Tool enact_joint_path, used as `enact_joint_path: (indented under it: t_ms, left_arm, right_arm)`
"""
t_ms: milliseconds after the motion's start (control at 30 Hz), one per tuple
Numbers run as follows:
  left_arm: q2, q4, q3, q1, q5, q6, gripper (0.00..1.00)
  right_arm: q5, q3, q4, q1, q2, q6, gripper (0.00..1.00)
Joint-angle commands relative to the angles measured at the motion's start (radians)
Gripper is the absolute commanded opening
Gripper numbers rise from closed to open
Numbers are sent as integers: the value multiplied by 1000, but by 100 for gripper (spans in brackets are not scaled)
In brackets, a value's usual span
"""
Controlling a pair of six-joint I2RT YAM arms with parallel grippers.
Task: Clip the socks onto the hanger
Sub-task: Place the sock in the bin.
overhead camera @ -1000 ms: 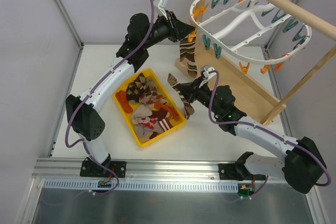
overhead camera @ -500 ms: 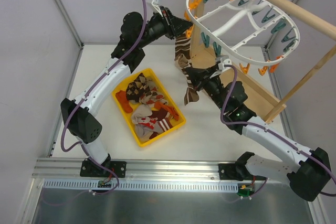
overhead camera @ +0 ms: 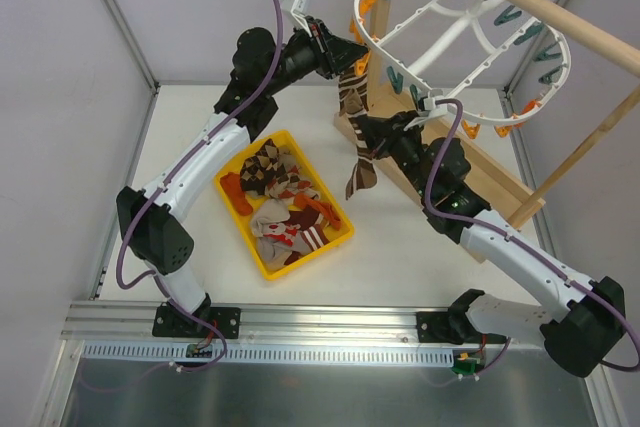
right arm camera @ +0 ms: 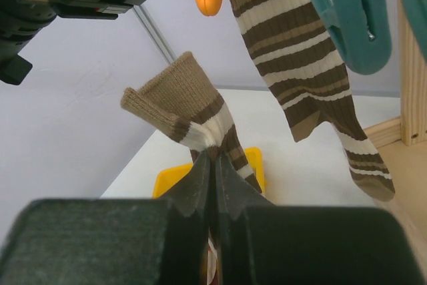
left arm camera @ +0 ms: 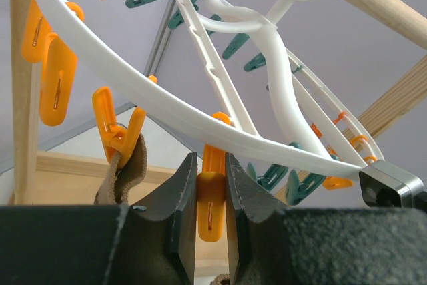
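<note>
Squeezing an orange clothespin (left arm camera: 212, 198) between its fingers, the left gripper (left arm camera: 210, 168) sits at the bottom middle of its wrist view, just under the white rim of the hanger (left arm camera: 167, 108). I'd say it pinches that peg to spread its mouth for a sock, though I can't tell from here whether the mouth is open. Just left of it, a neighbouring clothespin (left arm camera: 119, 135) bites the brown cuff of a hung sock (left arm camera: 123, 178), so one sock looks done.

From overhead, the hanger hangs tilted from the wooden pole (overhead camera: 560, 12) in the upper right, its left rim down by the left gripper.

Near the middle of that view, the right gripper (overhead camera: 375, 132) has its fingers pressed together on a brown-and-cream striped sock (overhead camera: 360, 172). In its own wrist view the pinch falls just below the cuff, which stands free above the fingertips, probably so that edge can be offered up to the peg. The foot dangles below the gripper.

The striped sock sits a little below the pinched clothespin, near it but not touching, right beside the hung sock.

More socks (overhead camera: 285, 202) lie heaped in the yellow tray (overhead camera: 262, 259), lower left of centre.
</note>
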Motion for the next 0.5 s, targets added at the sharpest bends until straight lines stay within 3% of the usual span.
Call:
enact_joint_path:
  t_ms: [0, 233, 333, 467]
  left_arm:
    - [-74, 65, -12, 5, -41, 3, 7]
    - [-102, 53, -26, -8, -80, 52, 7]
    - [-102, 44, -25, -10, -89, 63, 8]
    - [-97, 36, -18, -11, -94, 63, 8]
  right_arm:
    - [30, 47, 17, -10, -1, 45, 1]
    - [-45, 72, -31, 15, 28, -24, 1]
    - [-98, 72, -61, 68, 51, -104, 1]
    - [-45, 113, -191, 189, 132, -191, 1]
